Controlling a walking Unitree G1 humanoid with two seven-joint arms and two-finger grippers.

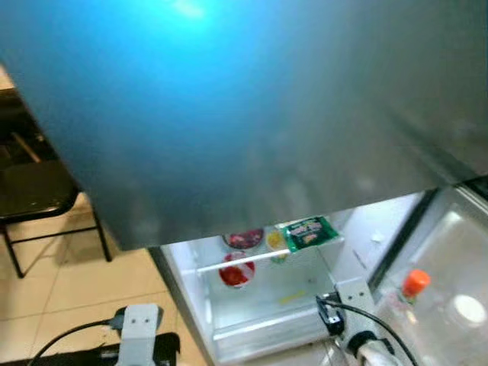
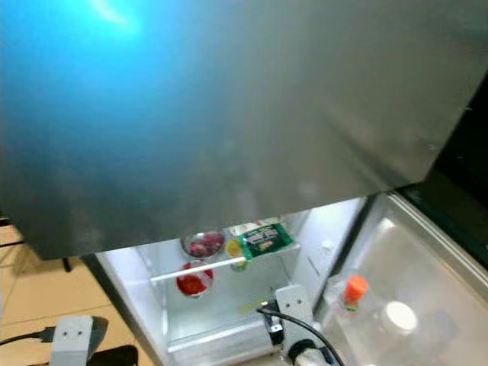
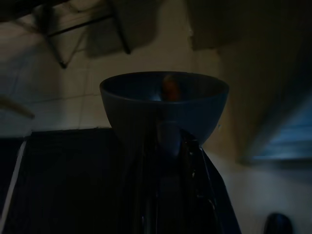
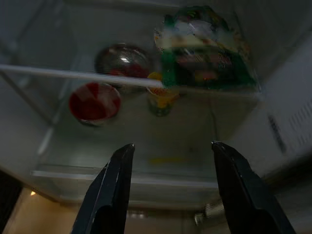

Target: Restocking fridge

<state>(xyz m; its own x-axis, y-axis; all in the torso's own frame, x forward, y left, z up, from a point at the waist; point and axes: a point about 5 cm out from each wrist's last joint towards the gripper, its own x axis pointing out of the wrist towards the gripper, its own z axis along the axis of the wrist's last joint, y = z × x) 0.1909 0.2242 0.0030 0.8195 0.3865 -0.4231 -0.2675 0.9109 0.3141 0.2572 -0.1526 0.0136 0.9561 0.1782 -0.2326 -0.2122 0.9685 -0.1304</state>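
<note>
The lower fridge compartment point(image 1: 305, 293) stands open below me. On its glass shelf lies a green packet point(image 4: 207, 48). Under the shelf sit a dark bowl of red food point(image 4: 124, 59), a red-topped bowl point(image 4: 94, 102) and a yellow cup point(image 4: 161, 97). My right gripper point(image 4: 170, 146) is open in front of the lower shelf, with nothing between its fingers. My left gripper point(image 3: 168, 161) is low at my left side, shut on the wall of a blue bowl point(image 3: 164, 105) that has something orange inside.
A large grey upper fridge door point(image 1: 244, 114) hangs close over most of the view. The open lower door's rack at the right holds an orange-capped bottle point(image 1: 415, 282) and a white-lidded jar point(image 1: 467, 309). A black folding chair point(image 1: 34, 191) stands on the tiled floor at the left.
</note>
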